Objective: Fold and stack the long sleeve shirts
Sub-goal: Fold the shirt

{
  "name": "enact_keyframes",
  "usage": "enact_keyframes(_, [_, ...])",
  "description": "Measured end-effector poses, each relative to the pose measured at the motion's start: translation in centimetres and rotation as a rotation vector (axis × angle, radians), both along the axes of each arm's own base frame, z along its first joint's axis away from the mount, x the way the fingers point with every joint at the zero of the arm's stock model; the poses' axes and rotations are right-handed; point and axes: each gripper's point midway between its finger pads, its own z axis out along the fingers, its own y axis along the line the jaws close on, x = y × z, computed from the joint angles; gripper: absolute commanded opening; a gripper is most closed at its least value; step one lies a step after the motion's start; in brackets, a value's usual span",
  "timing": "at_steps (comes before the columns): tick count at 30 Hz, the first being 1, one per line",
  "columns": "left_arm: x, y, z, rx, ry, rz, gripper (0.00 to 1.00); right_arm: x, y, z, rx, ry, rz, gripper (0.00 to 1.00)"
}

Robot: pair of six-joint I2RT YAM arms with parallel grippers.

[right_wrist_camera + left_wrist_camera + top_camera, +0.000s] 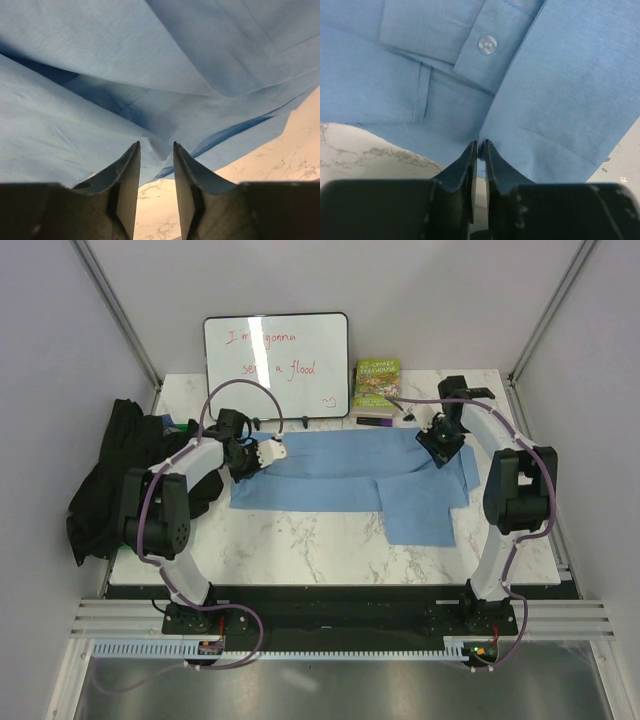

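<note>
The light blue shirt (pixel 340 480) lies spread across the middle of the table, with one part folded toward the front right. My left gripper (pixel 268 452) is at its left end, shut on the shirt's edge (pixel 481 146); a buttoned cuff (pixel 487 45) lies just beyond the tips. My right gripper (pixel 441 450) is at the shirt's back right part. Its jaws stand narrowly apart with a raised fold of blue cloth (pixel 159 142) between the tips, and the cloth tents toward them. The black shirt (pixel 110 480) lies bunched at the table's left edge, partly hanging off.
A whiteboard (pixel 277 365) stands at the back of the table, with a green-covered book (pixel 377 387) to its right. A small dark object (pixel 375 421) lies in front of the book. Marble tabletop (pixel 320 550) shows along the front.
</note>
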Motion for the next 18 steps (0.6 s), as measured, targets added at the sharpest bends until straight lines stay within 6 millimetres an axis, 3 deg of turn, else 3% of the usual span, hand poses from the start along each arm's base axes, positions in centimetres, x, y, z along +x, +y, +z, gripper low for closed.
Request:
enact_keyframes(4, [0.1,0.7,0.4,-0.019,0.003,0.069,0.44,0.8,-1.3,1.1,0.067,-0.016,-0.094,0.54])
enact_keyframes(7, [0.2,0.7,1.8,-0.053,-0.020,0.106,0.48,0.9,-4.0,2.1,0.124,-0.020,-0.172,0.55])
enact_keyframes(11, [0.1,-0.5,4.5,-0.124,-0.065,0.134,0.50,-1.7,-7.1,1.1,0.167,0.057,-0.243,0.53])
enact_keyframes(15, [-0.4,-1.6,4.8,-0.175,-0.041,0.153,0.50,-5.0,-6.6,-0.9,0.205,0.176,-0.237,0.52])
enact_keyframes(18, [-1.0,-1.9,4.2,-0.188,-0.009,0.174,0.50,-5.8,-5.6,-1.3,0.226,0.205,-0.219,0.50])
